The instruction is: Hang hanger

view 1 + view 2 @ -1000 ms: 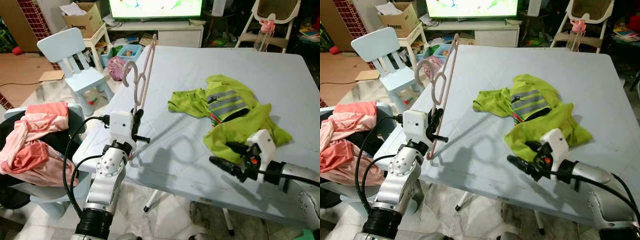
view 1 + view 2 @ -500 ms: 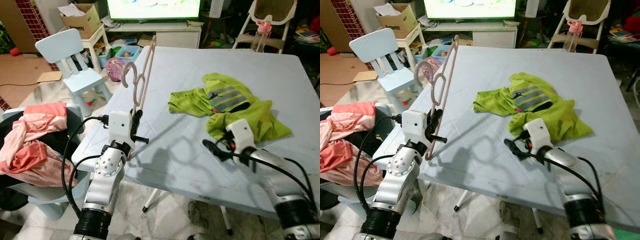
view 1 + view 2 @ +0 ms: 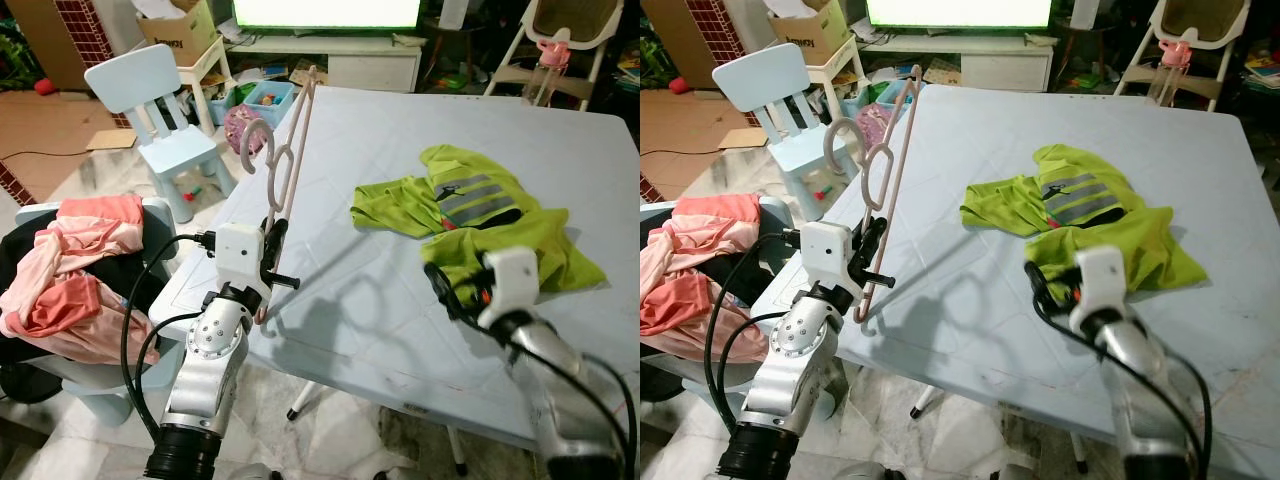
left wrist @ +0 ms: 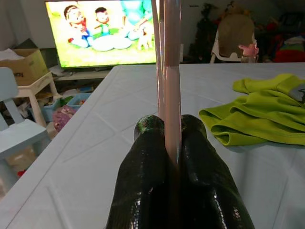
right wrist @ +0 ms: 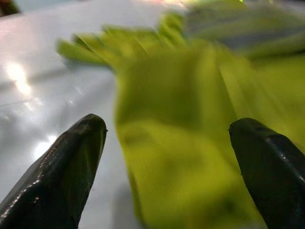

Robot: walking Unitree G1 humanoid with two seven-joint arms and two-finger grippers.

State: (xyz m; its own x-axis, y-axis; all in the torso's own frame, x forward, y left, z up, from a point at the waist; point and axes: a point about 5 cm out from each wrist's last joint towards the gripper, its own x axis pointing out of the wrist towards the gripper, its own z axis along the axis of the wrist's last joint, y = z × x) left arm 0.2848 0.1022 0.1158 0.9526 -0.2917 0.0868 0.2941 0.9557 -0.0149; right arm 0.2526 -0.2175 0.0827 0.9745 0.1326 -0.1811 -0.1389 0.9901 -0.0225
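A pale blue table (image 3: 400, 140) takes up most of the room in front of the robot, running from 6 o'clock up toward the lit TV (image 3: 325, 12) at 12. At about 9 o'clock, off the table's near left corner, a heap of pink and coral clothes (image 3: 70, 265) lies over a chair. A small light-blue child's chair (image 3: 150, 100) stands at 10 o'clock, with a cardboard box (image 3: 180, 30) behind it on a white stand.

On the table at about 2 o'clock lies a crumpled neon-green shirt with grey reflective stripes (image 3: 480, 215). The right gripper (image 3: 458, 290) sits at 4 o'clock, right at the shirt's near edge; its 2 black fingers (image 5: 71, 167) are spread wide apart with green cloth between them, though that wrist picture is blurred and I can't tell if they touch the fabric.

The left gripper (image 3: 270, 258) is at the table's left edge, about 8 o'clock, clenched on a pink plastic hanger (image 3: 285, 165). The hanger stands upright, above the fingers (image 4: 147, 167) that pinch its thin bar, its hook curling toward 10 o'clock.
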